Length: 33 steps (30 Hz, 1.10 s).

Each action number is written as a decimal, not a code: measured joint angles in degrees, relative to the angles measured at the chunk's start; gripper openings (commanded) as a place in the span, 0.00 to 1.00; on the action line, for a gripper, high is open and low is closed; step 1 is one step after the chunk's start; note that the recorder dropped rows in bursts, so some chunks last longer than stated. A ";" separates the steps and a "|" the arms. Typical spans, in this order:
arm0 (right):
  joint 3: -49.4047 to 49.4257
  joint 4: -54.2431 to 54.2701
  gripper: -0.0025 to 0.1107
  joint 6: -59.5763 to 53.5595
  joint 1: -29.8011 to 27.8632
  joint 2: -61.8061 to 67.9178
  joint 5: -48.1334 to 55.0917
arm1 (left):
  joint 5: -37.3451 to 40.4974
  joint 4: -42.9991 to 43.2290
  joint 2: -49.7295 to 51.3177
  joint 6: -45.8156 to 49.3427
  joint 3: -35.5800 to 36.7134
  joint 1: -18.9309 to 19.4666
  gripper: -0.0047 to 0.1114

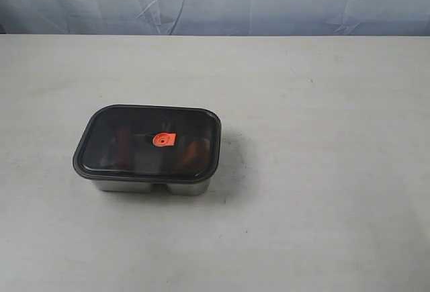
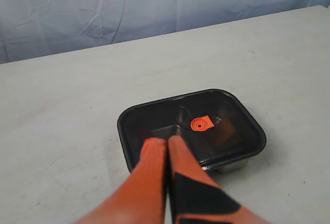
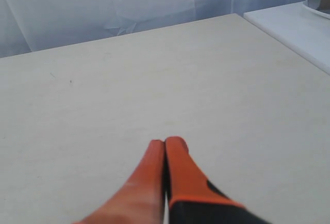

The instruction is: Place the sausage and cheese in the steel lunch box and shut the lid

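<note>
Currently you have: lid (image 1: 148,141) seated on steel lunch box (image 1: 151,186), left of centre on the table (image 1: 322,171). Left gripper (image 2: 167,141) closed tight, empty, pointing at the box. Right gripper (image 3: 165,142) likewise closed, empty.

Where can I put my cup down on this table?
Almost anywhere. The table is bare right of the steel lunch box, behind it up to the blue curtain, and in front of it too. Only the spot under the box, with its lid on, is taken.
</note>
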 measured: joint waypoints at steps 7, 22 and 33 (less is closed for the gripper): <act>0.00 0.00 0.01 0.00 0.00 0.00 0.00 | -9.17 8.10 -1.05 0.00 6.24 0.62 0.04; 0.00 0.00 0.01 0.00 0.00 0.00 0.00 | -15.94 10.28 -15.94 -10.27 24.83 11.95 0.04; 0.00 0.00 0.01 0.00 0.00 0.00 0.00 | -17.41 10.28 -16.03 -14.96 29.95 12.56 0.04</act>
